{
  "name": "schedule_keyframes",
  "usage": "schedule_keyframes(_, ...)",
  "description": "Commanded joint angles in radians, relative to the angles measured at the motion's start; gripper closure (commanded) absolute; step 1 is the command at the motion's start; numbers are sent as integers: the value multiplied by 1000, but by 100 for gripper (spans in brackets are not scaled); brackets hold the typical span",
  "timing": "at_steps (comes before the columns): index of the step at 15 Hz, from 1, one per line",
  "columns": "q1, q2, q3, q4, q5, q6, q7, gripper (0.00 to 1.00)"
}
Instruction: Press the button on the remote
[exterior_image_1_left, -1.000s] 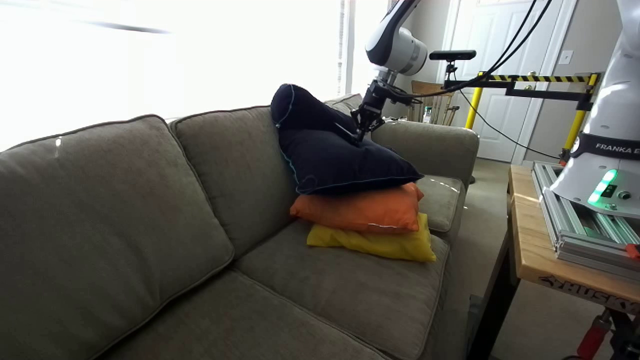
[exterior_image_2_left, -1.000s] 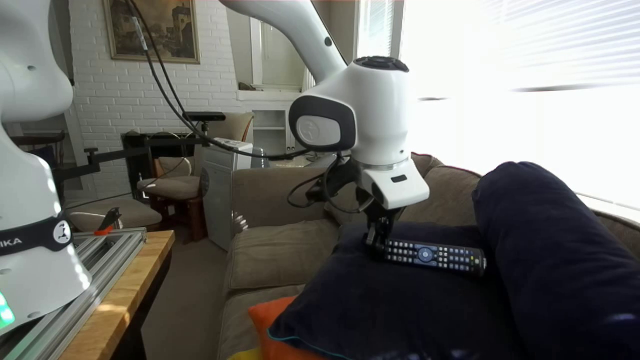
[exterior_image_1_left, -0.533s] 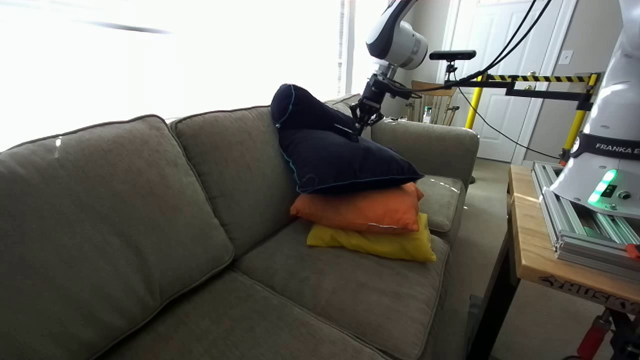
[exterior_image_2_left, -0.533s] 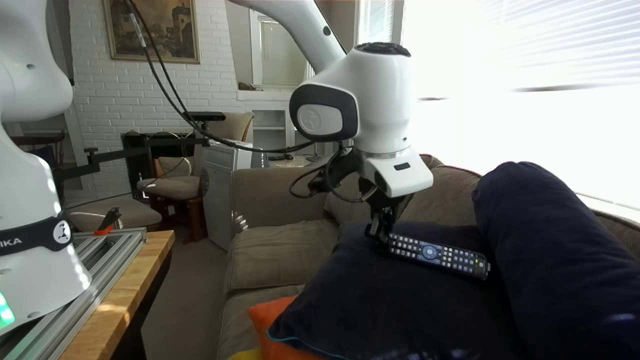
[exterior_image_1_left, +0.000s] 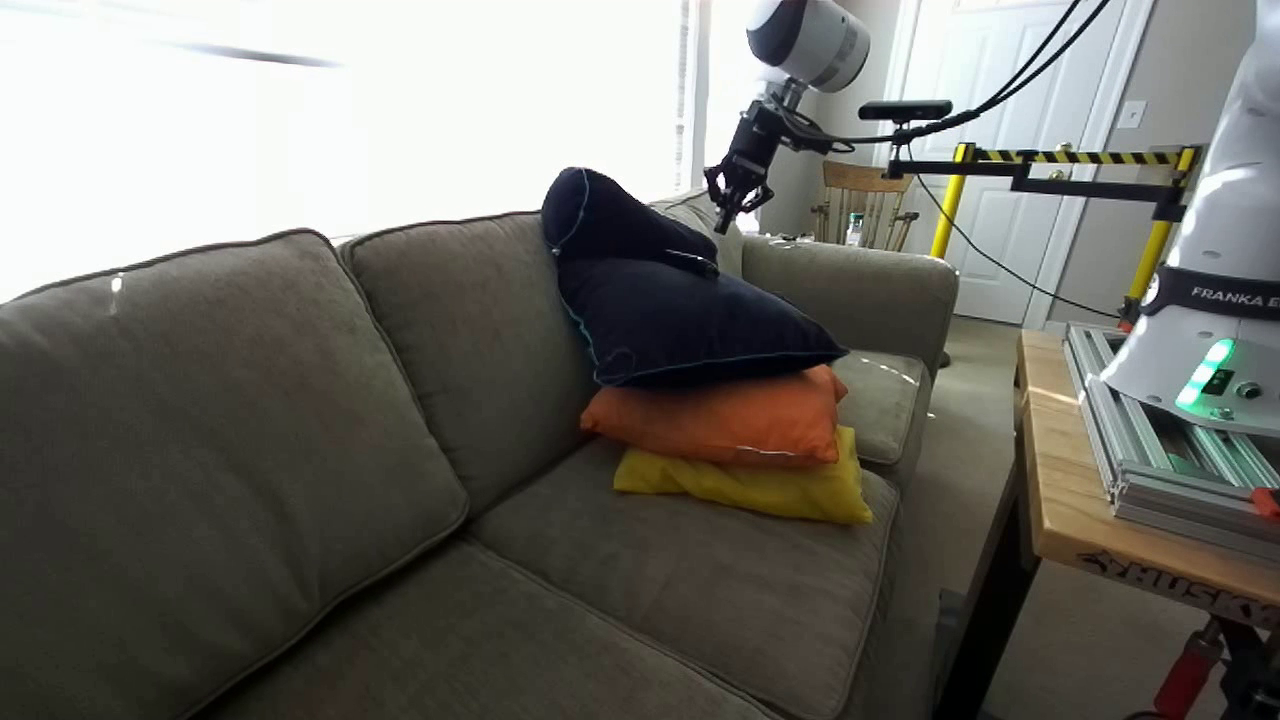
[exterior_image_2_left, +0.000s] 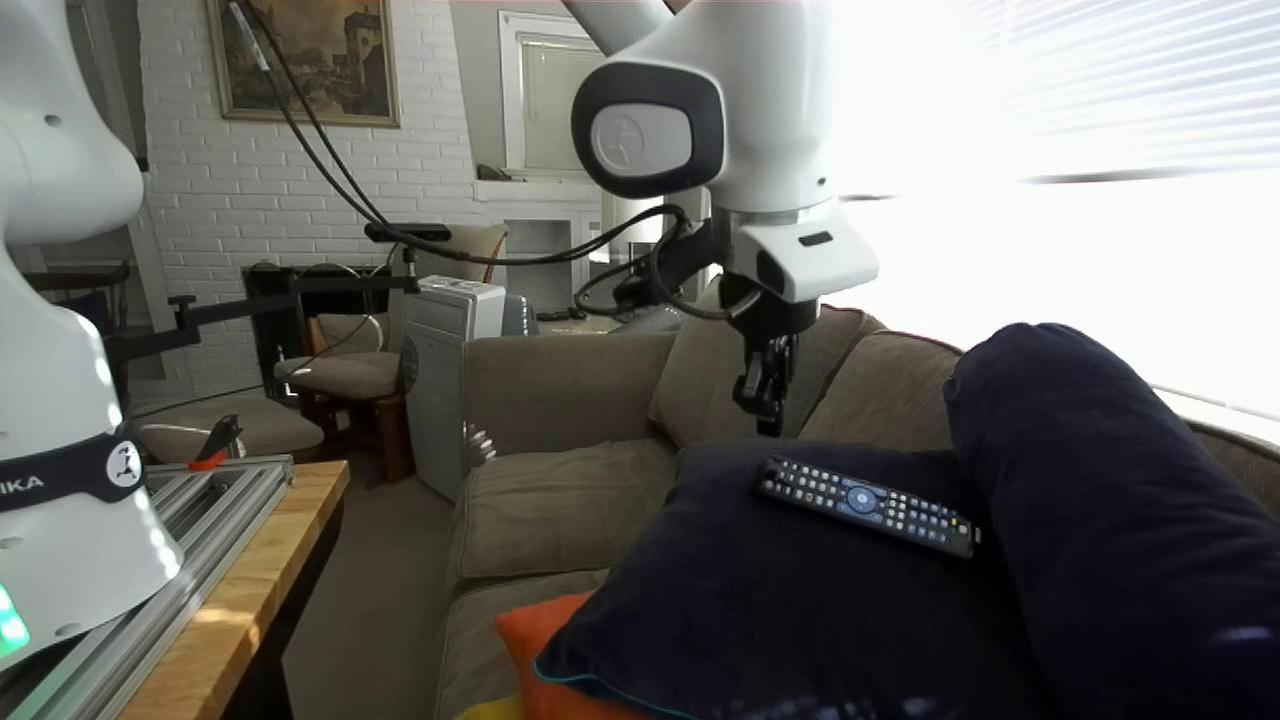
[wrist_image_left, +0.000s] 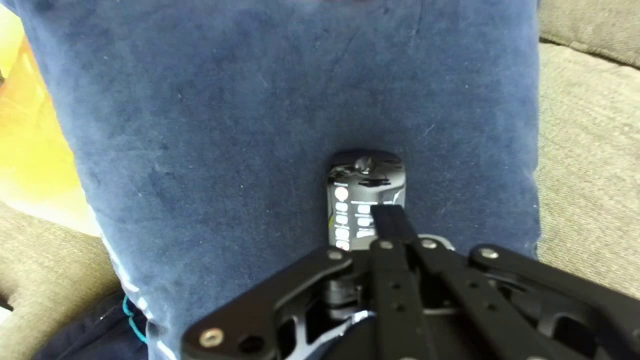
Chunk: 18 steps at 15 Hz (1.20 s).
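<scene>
A long black remote with many light buttons (exterior_image_2_left: 862, 503) lies face up on a dark navy pillow (exterior_image_2_left: 780, 610). In an exterior view it is a thin dark strip (exterior_image_1_left: 692, 264). In the wrist view its end with the round power button shows (wrist_image_left: 357, 192), while the fingers hide its lower part. My gripper (exterior_image_2_left: 769, 425) is above the pillow, over the remote's end farthest from the bolster, with a gap between. It also hangs clear above the pillow in an exterior view (exterior_image_1_left: 724, 224). In the wrist view the fingertips (wrist_image_left: 391, 215) are together with nothing between them.
A navy bolster (exterior_image_2_left: 1100, 500) lies beyond the remote's other end. Orange (exterior_image_1_left: 720, 420) and yellow (exterior_image_1_left: 750, 488) pillows are stacked under the navy one on a grey-brown sofa (exterior_image_1_left: 620, 580). A wooden table (exterior_image_1_left: 1060, 470) bears the robot base. Cables (exterior_image_2_left: 540, 262) hang along the arm.
My gripper has risen from the remote's near end, which it was touching or covering, to above the pillow. The remote has turned slightly and its near end is now uncovered.
</scene>
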Motion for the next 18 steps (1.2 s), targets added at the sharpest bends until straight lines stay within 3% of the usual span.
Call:
schedule_keyframes(1,21,-122,-37,-32,-103,-113,45,74)
schedule_keyframes(2,22,-144,-42,-27,-129,-140,41,73)
schedule_keyframes(12,22,-362,-69,33,-352,-508,-56,4)
schedule_keyframes(18,24,-431,-74,57,-444,-600,-176,0)
